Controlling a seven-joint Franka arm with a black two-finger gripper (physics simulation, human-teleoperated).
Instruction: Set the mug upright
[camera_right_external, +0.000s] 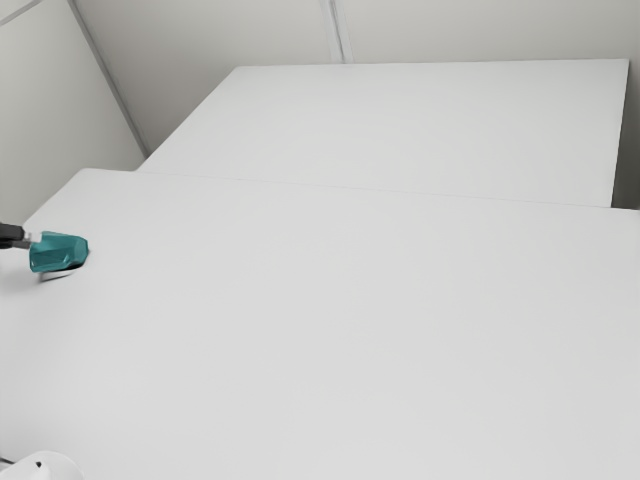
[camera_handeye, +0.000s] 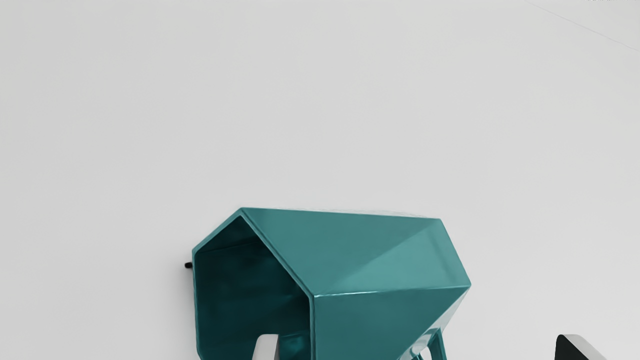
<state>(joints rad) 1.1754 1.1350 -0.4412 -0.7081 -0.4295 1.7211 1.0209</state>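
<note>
While the gripper stands open, one fingertip crosses the mouth of the teal faceted mug and the other is clear of its base end. With its handle toward the fingers, the mug lies on its side on the white table. Best, I judge, to pinch it firmly, turn the mouth upward, and seat the base flat before letting go.

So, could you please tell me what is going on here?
A robot's black two-finger tool is at a faceted teal mug, which lies on its side on a smooth white table. The tool is open, its fingers wide apart, so the mug is neither gripped nor upright.
</note>
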